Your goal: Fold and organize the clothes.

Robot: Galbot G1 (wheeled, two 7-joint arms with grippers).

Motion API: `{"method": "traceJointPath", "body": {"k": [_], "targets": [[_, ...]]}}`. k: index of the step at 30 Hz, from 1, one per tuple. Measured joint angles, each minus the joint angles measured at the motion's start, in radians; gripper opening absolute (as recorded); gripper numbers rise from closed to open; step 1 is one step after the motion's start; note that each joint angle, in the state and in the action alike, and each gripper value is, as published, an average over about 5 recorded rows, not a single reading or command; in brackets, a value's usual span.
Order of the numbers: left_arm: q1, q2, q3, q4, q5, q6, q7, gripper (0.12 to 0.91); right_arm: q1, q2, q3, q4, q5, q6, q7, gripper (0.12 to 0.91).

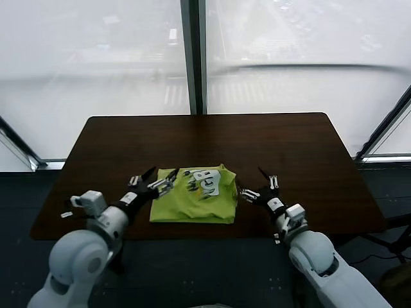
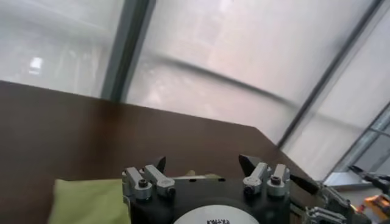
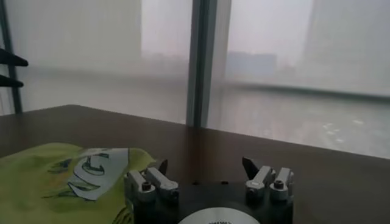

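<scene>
The clothes are one lime-green T-shirt (image 1: 192,204), folded into a rough square near the front middle of the dark table (image 1: 205,138). Its white print (image 1: 204,181) faces up along the far edge. My left gripper (image 1: 162,175) hovers open at the shirt's left edge, with nothing between its fingers. My right gripper (image 1: 252,183) stands open just off the shirt's right edge, also holding nothing. In the left wrist view the open left gripper (image 2: 204,163) has a corner of the shirt (image 2: 85,198) beside it. The right wrist view shows the right gripper (image 3: 205,164) open, beside the shirt (image 3: 42,176).
Bare dark tabletop surrounds the shirt on the far side and to both sides. A wide window with a dark central pillar (image 1: 192,58) runs behind the table. The table's front edge (image 1: 205,236) lies close to the shirt.
</scene>
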Motion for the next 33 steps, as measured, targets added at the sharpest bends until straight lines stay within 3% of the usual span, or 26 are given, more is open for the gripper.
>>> {"method": "traceJointPath", "body": {"k": [4, 11, 14, 17, 19, 25, 33], "targets": [[0.042, -0.005, -0.033, -0.002, 0.034, -0.019, 0.004, 0.907, 0.072, 0.022, -0.067, -0.055, -0.007, -0.021, 0.038, 0.907], [0.074, -0.02, -0.05, 0.007, 0.048, -0.024, 0.003, 0.907, 0.118, 0.088, -0.083, -0.115, 0.074, -0.072, 0.162, 0.907], [0.083, -0.023, -0.054, 0.005, 0.049, -0.024, 0.003, 0.907, 0.108, 0.096, -0.071, -0.099, 0.135, -0.078, 0.133, 0.907], [0.091, -0.022, -0.06, 0.0, 0.051, -0.024, 0.003, 0.907, 0.083, 0.079, -0.06, -0.054, 0.2, -0.089, 0.079, 0.907], [0.097, -0.023, -0.063, -0.004, 0.053, -0.024, 0.003, 0.907, 0.064, 0.061, -0.053, -0.019, 0.236, -0.096, 0.065, 0.907], [0.117, -0.037, -0.064, -0.008, 0.083, -0.027, 0.007, 0.907, 0.011, 0.011, -0.045, 0.053, 0.252, -0.117, 0.101, 0.907], [0.146, -0.058, -0.069, -0.018, 0.125, -0.038, 0.013, 0.907, -0.024, -0.006, -0.059, 0.095, 0.216, -0.163, 0.136, 0.907]]}}
